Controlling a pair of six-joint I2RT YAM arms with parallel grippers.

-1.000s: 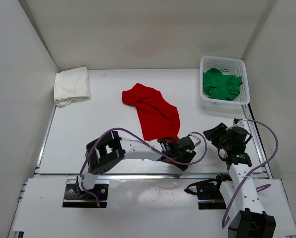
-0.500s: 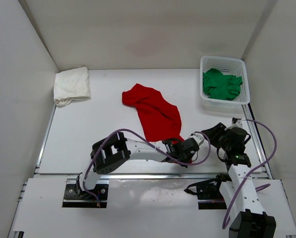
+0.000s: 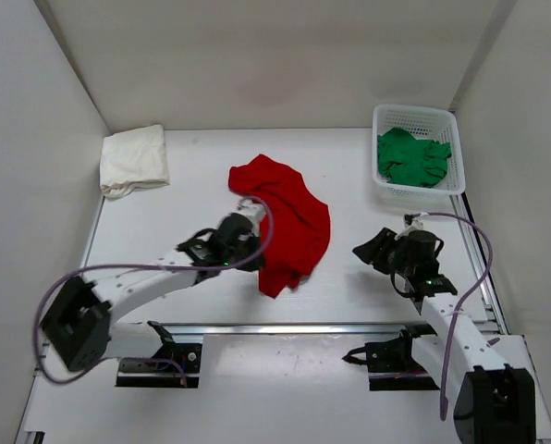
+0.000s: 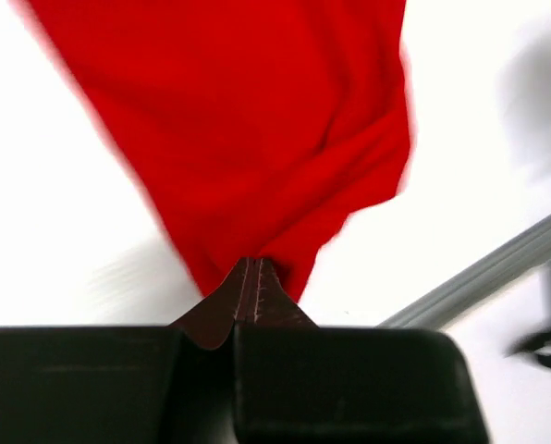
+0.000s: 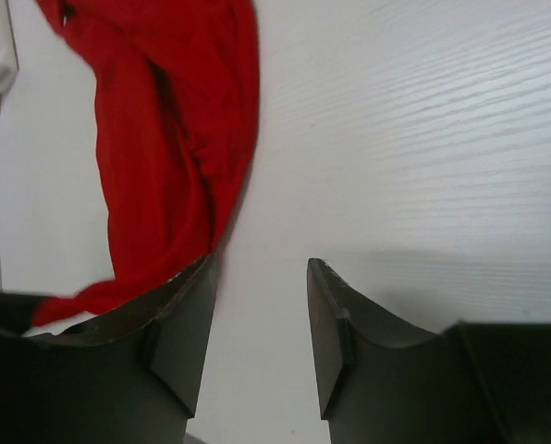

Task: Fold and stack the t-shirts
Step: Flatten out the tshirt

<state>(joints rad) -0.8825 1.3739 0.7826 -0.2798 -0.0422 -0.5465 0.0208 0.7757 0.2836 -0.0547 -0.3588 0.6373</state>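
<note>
The red t-shirt point(image 3: 289, 217) lies crumpled mid-table, its near end pulled up and over to the left. My left gripper point(image 3: 254, 242) is shut on that end. The left wrist view has the jaws pressed together point(image 4: 252, 266) with red cloth point(image 4: 257, 120) hanging from their tips. My right gripper point(image 3: 373, 248) stands open to the right of the shirt, nothing between its fingers point(image 5: 260, 264), and the red cloth point(image 5: 165, 139) lies to its left. The white t-shirt point(image 3: 132, 159) sits folded at the far left. The green t-shirt point(image 3: 412, 157) is bunched in the basket.
A white mesh basket point(image 3: 379, 176) stands at the far right corner against the wall. White walls close in the table on the left, back and right. A metal rail point(image 3: 285, 326) runs along the near edge in front of the arm bases.
My left gripper has shut on the red shirt's near end and swung left and away from the rail, dragging that end over. My right gripper has shifted slightly left and stayed open.
</note>
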